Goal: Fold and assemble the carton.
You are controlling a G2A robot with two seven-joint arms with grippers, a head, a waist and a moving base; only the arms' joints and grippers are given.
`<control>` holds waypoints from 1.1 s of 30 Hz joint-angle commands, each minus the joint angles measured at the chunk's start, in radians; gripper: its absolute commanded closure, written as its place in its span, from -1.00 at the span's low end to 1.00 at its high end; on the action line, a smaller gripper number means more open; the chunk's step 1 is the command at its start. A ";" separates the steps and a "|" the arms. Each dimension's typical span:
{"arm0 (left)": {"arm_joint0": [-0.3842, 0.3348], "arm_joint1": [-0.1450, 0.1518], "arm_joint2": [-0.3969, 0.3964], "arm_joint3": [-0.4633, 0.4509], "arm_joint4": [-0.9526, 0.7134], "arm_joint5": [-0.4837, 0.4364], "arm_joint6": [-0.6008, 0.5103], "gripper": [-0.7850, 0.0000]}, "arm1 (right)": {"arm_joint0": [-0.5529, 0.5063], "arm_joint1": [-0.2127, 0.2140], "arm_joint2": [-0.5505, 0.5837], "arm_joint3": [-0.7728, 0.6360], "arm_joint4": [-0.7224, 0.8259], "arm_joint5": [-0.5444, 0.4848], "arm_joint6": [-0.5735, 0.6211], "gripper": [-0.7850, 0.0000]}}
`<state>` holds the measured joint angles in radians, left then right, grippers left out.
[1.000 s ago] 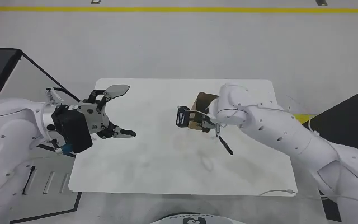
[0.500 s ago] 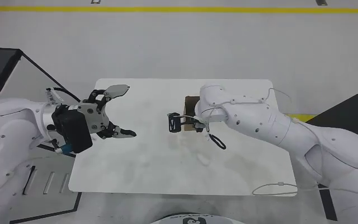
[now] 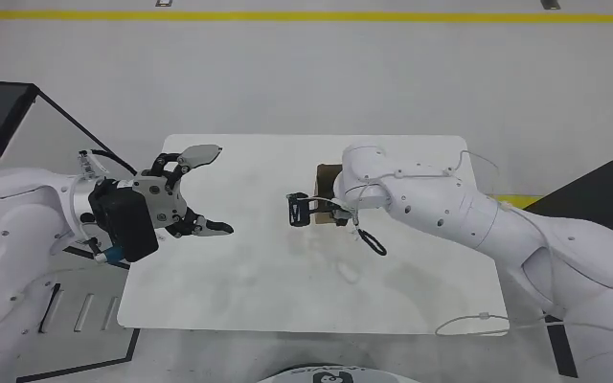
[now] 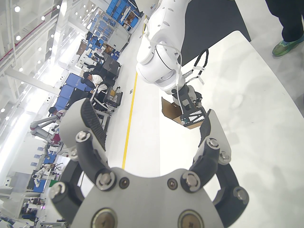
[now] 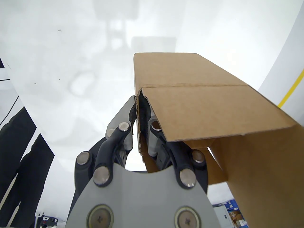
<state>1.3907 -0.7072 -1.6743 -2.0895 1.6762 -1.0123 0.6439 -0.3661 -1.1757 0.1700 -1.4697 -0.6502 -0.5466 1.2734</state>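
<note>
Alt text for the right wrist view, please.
The right end effector is shut on the edge of one wall of a brown carton. A flap is folded across the carton, and a white table lies behind it.

Both arms (image 3: 450, 206): glossy white shells, rounded joints. Black corrugated cable (image 4: 204, 51), white ties. Left tool (image 4: 145, 107) and right tool (image 5: 139, 110): grey plates, silver screws, black ribbed pads (image 4: 92, 122).

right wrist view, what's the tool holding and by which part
The right tool is shut on the carton, pinching the edge of one side panel between its fingers.
</note>
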 commanded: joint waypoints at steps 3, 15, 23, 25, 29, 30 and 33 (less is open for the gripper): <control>0.000 0.000 0.000 0.000 0.000 0.000 0.000 -1.00 | -0.026 0.002 0.000 -0.006 -0.053 0.016 0.002 1.00; 0.000 0.000 0.000 0.000 0.000 0.000 0.000 -1.00 | -0.109 -0.006 0.000 -0.026 -0.152 0.077 0.077 1.00; 0.000 0.000 0.000 0.000 0.000 0.000 0.000 -1.00 | -0.115 -0.009 0.000 -0.021 -0.148 0.076 0.076 1.00; 0.000 0.000 0.000 0.000 0.000 0.000 0.000 -1.00 | -0.125 -0.009 0.000 -0.015 -0.160 0.080 0.062 1.00; 0.000 0.000 0.000 0.000 0.000 0.000 0.000 -1.00 | -0.141 -0.017 0.000 0.003 -0.198 0.067 0.033 1.00; 0.000 0.000 0.000 0.000 0.000 0.000 0.000 -1.00 | -0.144 -0.022 0.000 0.008 -0.203 0.061 0.030 1.00; 0.000 0.000 0.000 0.000 0.000 0.000 0.000 -1.00 | -0.151 -0.037 0.000 0.030 -0.213 0.045 0.019 1.00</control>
<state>1.3907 -0.7072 -1.6743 -2.0895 1.6762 -1.0123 0.6439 -0.5145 -1.2071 0.1700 -1.4480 -0.8607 -0.4953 1.2959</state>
